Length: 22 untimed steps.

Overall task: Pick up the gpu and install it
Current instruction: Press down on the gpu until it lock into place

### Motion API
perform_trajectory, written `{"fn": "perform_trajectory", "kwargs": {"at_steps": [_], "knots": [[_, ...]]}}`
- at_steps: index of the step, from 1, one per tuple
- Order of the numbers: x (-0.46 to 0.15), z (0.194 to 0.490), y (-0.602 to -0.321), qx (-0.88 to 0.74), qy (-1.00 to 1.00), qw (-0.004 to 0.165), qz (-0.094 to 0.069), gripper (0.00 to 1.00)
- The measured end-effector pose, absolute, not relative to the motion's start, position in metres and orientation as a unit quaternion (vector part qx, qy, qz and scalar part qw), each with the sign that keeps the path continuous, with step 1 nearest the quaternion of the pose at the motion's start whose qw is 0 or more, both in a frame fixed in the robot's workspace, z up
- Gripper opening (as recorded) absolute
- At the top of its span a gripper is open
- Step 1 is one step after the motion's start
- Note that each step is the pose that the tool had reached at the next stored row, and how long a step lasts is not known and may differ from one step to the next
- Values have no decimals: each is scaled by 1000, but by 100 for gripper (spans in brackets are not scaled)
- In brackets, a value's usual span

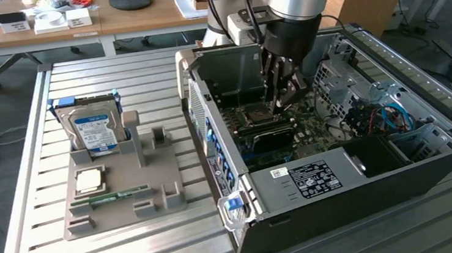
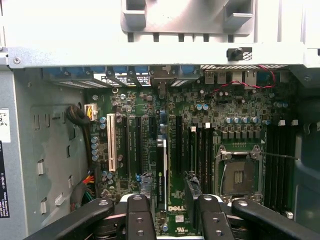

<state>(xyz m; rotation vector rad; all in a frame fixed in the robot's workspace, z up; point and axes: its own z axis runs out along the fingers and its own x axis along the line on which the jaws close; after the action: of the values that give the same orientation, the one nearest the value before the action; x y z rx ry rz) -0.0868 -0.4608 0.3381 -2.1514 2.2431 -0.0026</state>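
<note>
A: Where's the gpu [image 2: 161, 170]?

B: Edge-on in a motherboard [image 2: 200, 130] slot inside the computer case [image 1: 426, 170]; the wrist view shows it.

A: And the gripper [image 1: 283, 94]?

B: Over the board, fingers [image 2: 139, 220] parted either side of the card, gripping nothing. The exterior view adds the hard drive [image 1: 95, 128] on the grey holder [image 1: 126, 199] near the table's far edge.

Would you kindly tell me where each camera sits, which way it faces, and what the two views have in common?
Exterior view: off the arm, raised, looking down at the slatted table, the grey fixture with the hard drive, and the open computer case; the arm and its gripper reach into the case.
Wrist view: on the wrist, looking straight into the case at the motherboard; the gripper's fingers show, with the gpu standing edge-on in a slot between them.
Shared: the case interior, with the motherboard and its empty CPU socket.
</note>
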Motion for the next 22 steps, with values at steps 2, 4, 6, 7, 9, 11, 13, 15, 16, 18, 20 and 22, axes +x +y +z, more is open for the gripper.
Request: {"fn": "perform_trajectory", "kwargs": {"at_steps": [2, 4, 6, 7, 9, 11, 13, 15, 16, 18, 20, 22], "knots": [[-87, 338, -461, -692, 722, 17, -1, 38], [-87, 338, -461, -692, 722, 17, -1, 32], [-87, 338, -461, -692, 722, 17, -1, 26], [-87, 338, -461, -692, 722, 17, -1, 20], [-87, 338, -461, -692, 722, 17, -1, 15], [-87, 338, -461, -692, 722, 17, -1, 11], [-87, 338, -461, -692, 722, 17, -1, 11], [-87, 338, -461, -692, 722, 17, -1, 11], [-87, 338, -461, -692, 722, 17, -1, 11], [-87, 338, -461, -692, 722, 17, -1, 11], [-87, 338, -461, -692, 722, 17, -1, 11], [-87, 338, -461, -692, 722, 17, -1, 11]]}}
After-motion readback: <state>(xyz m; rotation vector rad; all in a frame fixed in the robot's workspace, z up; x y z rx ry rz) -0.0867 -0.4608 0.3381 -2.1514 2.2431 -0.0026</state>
